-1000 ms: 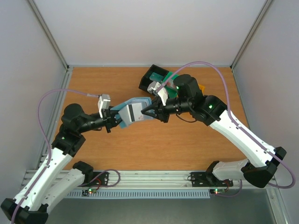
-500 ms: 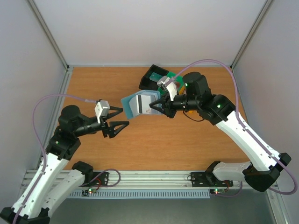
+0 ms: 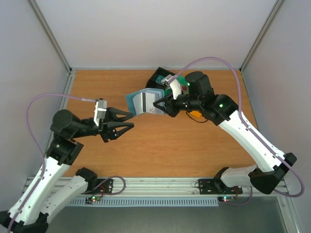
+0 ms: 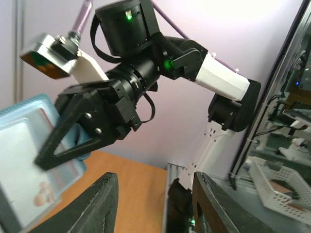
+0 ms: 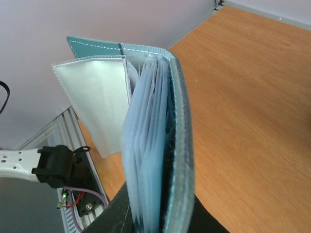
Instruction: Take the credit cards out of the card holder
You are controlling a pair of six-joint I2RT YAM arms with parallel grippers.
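The right claw (image 3: 156,103) pinches the soft, stitched light blue bifold card holder (image 3: 140,102), its glossy clear sleeves (image 5: 146,145) fanned, above the wood-grain counter (image 3: 165,145), while the left claw (image 3: 130,121) stands spread, apart from it.

Two arms, left arm (image 3: 46,182) and right arm (image 3: 250,143): glossy white link shells, matte black joint housings, black base clamps. Each carries one lilac cable (image 3: 36,99) in a loose loop, one silver-grey camera block (image 3: 99,110) at the wrist, and green indicator lights (image 3: 220,104). Left gripper (image 3: 130,121) and right gripper (image 3: 158,104): black, with triangular open-frame fingers (image 4: 90,121) showing small screw heads.
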